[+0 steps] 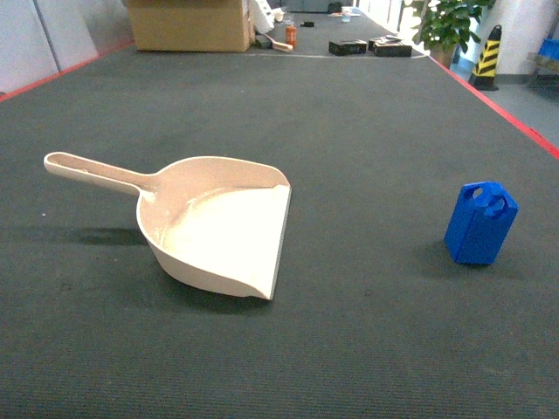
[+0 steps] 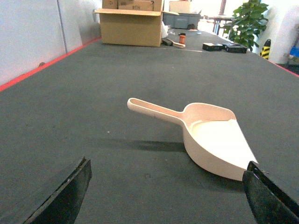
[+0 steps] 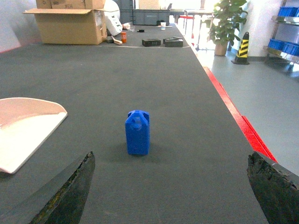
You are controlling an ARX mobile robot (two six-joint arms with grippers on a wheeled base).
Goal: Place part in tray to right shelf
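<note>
While the part (image 1: 480, 223) stands upright on the tabletop (image 1: 367, 131), well right of the empty tray (image 1: 214, 227), nothing is done yet: both my pincers gape wide, holding nothing, and the shelf seems only partly in view.
</note>
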